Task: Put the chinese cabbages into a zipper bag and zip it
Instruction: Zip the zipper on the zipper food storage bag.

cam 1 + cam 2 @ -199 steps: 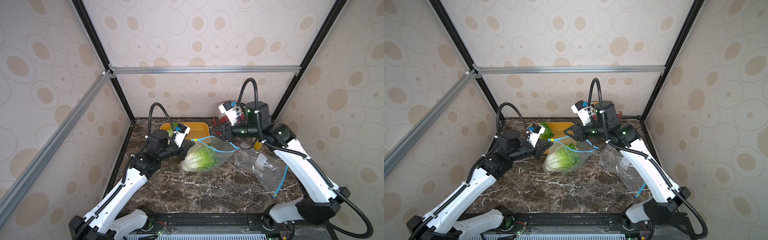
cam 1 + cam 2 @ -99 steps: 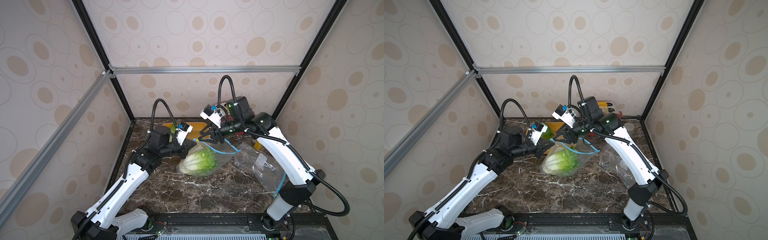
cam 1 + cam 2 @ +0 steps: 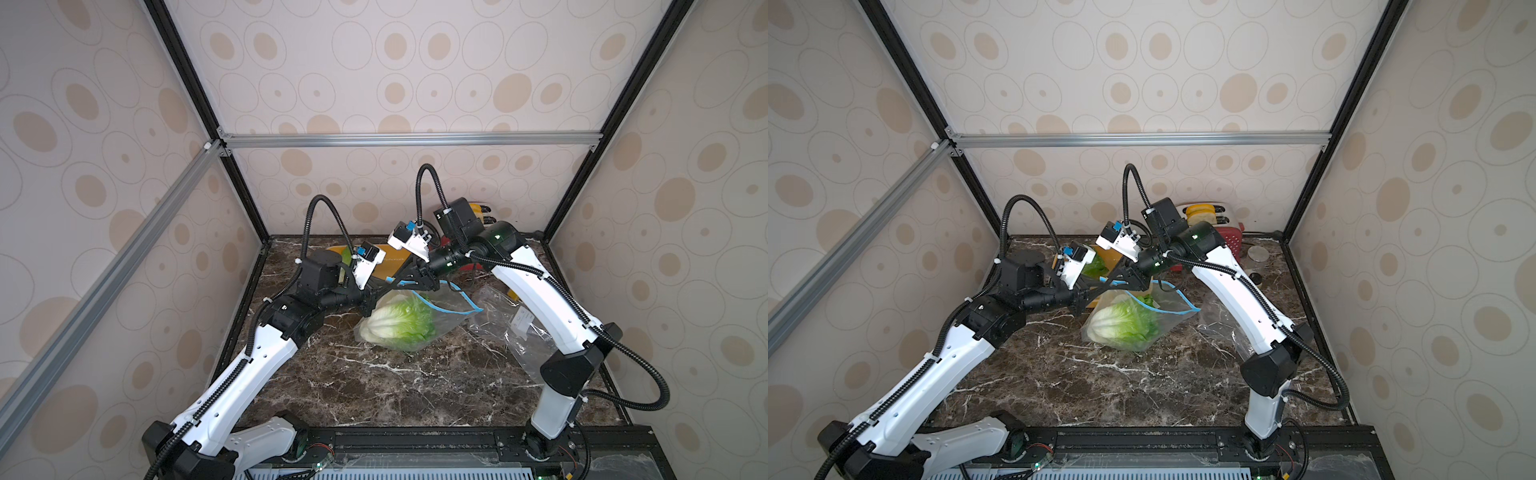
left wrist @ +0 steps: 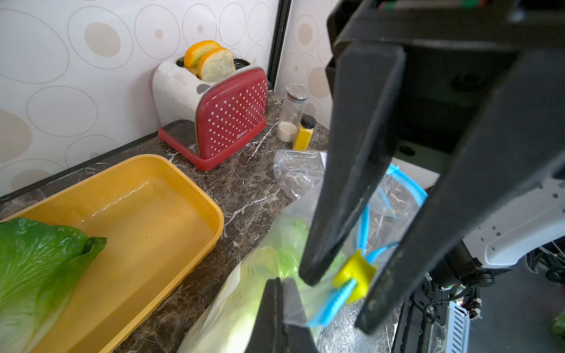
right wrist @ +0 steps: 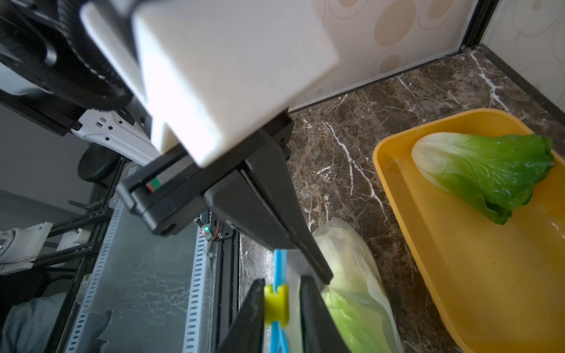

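Zipper bag (image 3: 451, 308), marble table (image 3: 374, 386), dotted walls (image 3: 395, 83)

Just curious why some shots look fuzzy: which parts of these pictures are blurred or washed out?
Left wrist view: the black fingers of the right claw, near the lens, look soft, the red dotted toaster crisp. Right wrist view: the white box up close is blurred and washed out, the green-leafed cabbage in the yellow plastic tray sharp.

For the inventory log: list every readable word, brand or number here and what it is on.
"Bell…": white brand word on the side of the red white-dotted toaster; last letters blurred.
White label on the crumpled clear plastic bag: too small to read.
Nothing else legible.
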Robot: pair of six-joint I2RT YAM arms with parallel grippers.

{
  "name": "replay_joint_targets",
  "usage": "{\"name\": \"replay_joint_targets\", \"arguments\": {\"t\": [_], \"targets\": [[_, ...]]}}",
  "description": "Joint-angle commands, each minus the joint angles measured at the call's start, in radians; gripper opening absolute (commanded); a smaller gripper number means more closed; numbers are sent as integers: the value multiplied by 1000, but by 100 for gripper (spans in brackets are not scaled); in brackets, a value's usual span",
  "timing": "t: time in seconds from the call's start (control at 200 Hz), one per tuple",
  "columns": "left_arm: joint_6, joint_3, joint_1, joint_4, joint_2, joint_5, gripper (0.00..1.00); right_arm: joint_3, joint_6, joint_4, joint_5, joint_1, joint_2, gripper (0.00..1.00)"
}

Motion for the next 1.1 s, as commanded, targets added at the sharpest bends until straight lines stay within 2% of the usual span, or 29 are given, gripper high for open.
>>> {"name": "replay_joint_targets", "arguments": {"t": [0.0,0.401,0.491,0.516,0.561,0.631,0.756,1.097], "targets": [[11,51,-2,23,-4,2,0,0,-32,-20,-3,7,-18,18],[11,48,-2,12,-16,-2,0,-20,-19,13,12,4,-51,0],[20,54,-2,10,-19,6,0,-23,-27,6,22,4,-56,0],[24,58,-2,8,-19,7,4,-23,-28,3,28,4,-56,0],[32,63,-3,7,-19,17,5,-21,-33,-4,29,4,-55,0],[43,70,-2,7,-21,47,15,-16,-36,-11,29,6,-53,0],[80,97,-3,-51,-28,81,25,-13,-38,-9,35,4,-56,0],[170,148,0,-153,16,101,23,5,-45,-30,-3,5,-49,0]]}}
